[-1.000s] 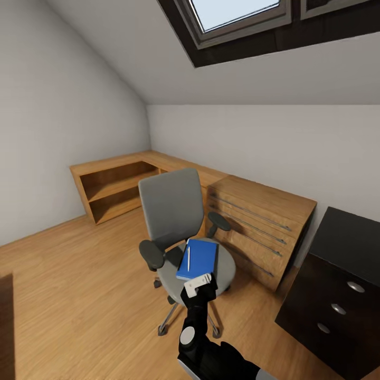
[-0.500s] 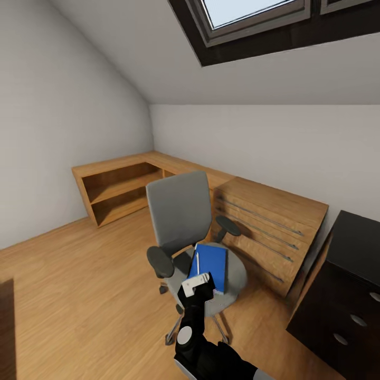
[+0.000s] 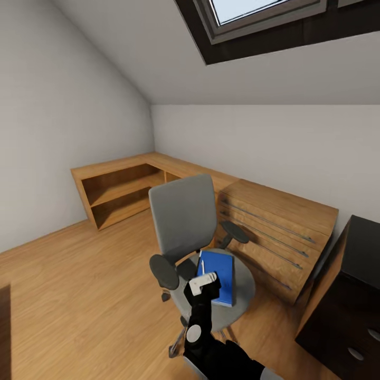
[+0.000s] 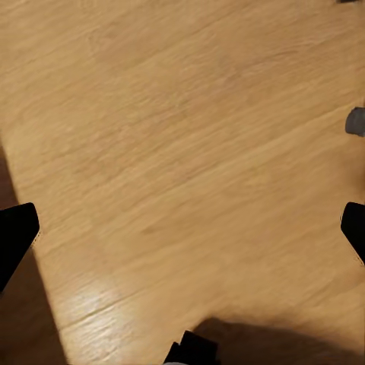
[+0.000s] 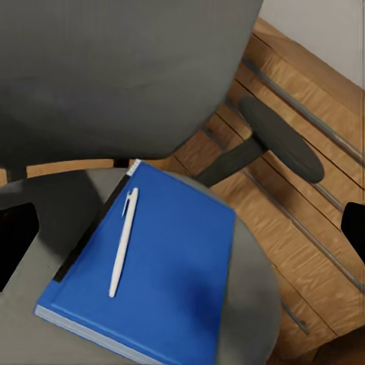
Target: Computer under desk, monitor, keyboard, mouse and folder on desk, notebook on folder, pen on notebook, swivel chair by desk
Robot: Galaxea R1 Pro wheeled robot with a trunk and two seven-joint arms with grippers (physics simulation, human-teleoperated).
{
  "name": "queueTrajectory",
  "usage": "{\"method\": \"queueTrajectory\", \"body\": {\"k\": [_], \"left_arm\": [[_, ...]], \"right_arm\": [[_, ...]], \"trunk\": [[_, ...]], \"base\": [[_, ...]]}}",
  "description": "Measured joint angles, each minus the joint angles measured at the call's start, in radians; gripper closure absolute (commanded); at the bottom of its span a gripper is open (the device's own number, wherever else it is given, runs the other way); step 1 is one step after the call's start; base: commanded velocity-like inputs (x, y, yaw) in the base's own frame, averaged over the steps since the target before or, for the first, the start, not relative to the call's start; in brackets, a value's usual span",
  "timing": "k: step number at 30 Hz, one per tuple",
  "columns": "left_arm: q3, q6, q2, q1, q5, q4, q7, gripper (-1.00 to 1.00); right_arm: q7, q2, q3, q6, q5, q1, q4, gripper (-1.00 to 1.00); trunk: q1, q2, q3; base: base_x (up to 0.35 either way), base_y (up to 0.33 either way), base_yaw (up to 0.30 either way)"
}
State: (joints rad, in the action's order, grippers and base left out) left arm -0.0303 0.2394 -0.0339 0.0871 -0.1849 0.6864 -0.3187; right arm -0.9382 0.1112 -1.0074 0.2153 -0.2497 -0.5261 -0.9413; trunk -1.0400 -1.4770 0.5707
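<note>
Your right end effector (image 3: 203, 283) hovers with fingers spread over the swivel chair (image 3: 184, 227); the blue folder (image 5: 152, 266) lies on its seat, the white pen (image 5: 123, 240) on top. Left end effector (image 4: 182, 228) spread above floor (image 4: 190, 152).

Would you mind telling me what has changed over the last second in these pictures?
The head camera has swung and drawn closer, so the swivel chair looks larger and the black chest of drawers has slid toward the right edge. The right gripper hovers nearer the blue folder. The pen remains on the folder; nothing was grasped or released.
</note>
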Motion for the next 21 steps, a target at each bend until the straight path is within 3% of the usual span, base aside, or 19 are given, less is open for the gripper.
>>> {"method": "queueTrajectory", "body": {"k": [2, 6, 7, 9, 14, 19, 21], "left_arm": [[0.003, 0.0, 0.003, 0.0, -0.001, 0.014, -0.001, -1.0], [0.008, -0.001, 0.018, 0.0, -0.002, 0.044, -0.005, -1.0], [0.009, -0.001, 0.026, 0.0, -0.002, 0.05, -0.005, -1.0], [0.012, -0.001, 0.032, 0.0, -0.003, 0.054, -0.005, -1.0], [0.05, -0.004, 0.041, 0.0, -0.001, 0.06, -0.004, -1.0], [0.08, -0.007, 0.044, 0.0, -0.001, 0.063, -0.002, -1.0], [0.09, -0.008, 0.052, 0.0, -0.002, 0.065, -0.001, -1.0]], "right_arm": [[0.007, -0.015, 0.012, -0.005, -0.001, 0.0, -0.002, -1.0], [0.02, -0.048, 0.077, -0.012, -0.001, -0.001, -0.007, -1.0], [0.037, -0.057, 0.113, -0.012, 0.0, -0.001, -0.008, -1.0], [0.061, -0.063, 0.148, -0.013, 0.002, -0.001, -0.009, -1.0], [0.161, -0.088, 0.25, -0.012, 0.004, -0.003, -0.011, -1.0], [0.257, -0.098, 0.319, -0.008, 0.004, -0.005, -0.01, -1.0], [0.362, -0.102, 0.391, -0.002, 0.004, -0.009, -0.004, -1.0]], "trunk": [[0.0, 0.0, 0.0], [0.0, 0.0, 0.0], [0.0, 0.0, 0.0], [0.0, 0.0, 0.0], [0.0, 0.0, 0.0], [0.0, 0.0, 0.0], [0.0, 0.0, 0.0]], "base": [[0.007, 0.002, 0.0], [0.003, 0.001, 0.0], [0.002, 0.0, 0.0], [0.001, 0.0, 0.0], [0.0, 0.0, 0.0], [0.0, 0.0, 0.0], [0.0, 0.0, 0.0]]}}
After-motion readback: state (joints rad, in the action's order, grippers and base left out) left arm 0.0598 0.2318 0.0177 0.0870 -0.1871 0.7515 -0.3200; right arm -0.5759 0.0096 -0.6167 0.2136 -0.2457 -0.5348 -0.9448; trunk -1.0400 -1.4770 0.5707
